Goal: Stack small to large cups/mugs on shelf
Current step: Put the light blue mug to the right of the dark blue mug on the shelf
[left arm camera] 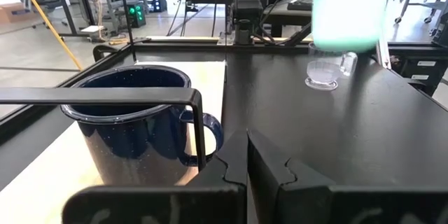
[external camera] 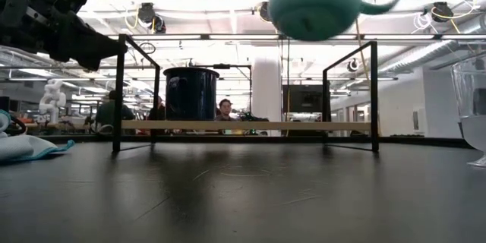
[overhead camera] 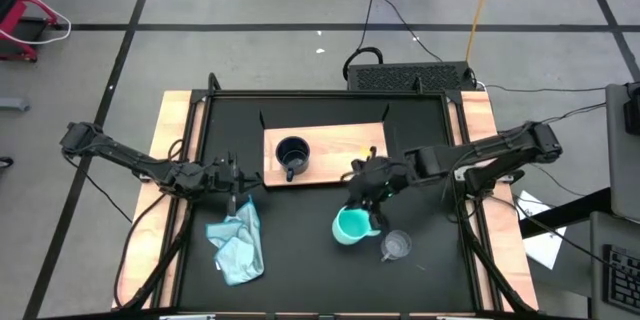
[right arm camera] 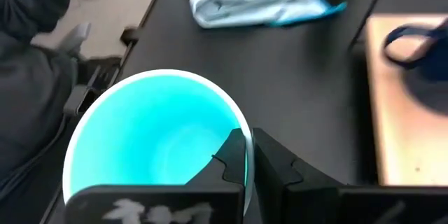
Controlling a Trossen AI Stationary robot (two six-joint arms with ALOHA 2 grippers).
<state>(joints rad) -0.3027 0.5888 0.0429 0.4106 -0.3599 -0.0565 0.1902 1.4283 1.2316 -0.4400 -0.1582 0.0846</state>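
The turquoise mug hangs lifted clear of the table in front of the shelf, held by my right gripper; in the low view the turquoise mug floats near the top. The navy mug stands upright on its base on the wooden shelf. The clear glass cup stands on the tabletop to the right of the turquoise mug. My left gripper is shut and hovers left of the shelf, near the navy mug, touching nothing. My right gripper pinches the turquoise mug's rim, with one finger inside the mug and the other finger outside the wall. The fingers come from above, slanting from the table's right. The mug hangs below them, clear of the table, mouth up.
A crumpled light blue cloth lies on the tabletop near the left front. The shelf has thin black brackets at its corners. Wooden side rails border the black tabletop. People sit in the room beyond the table.
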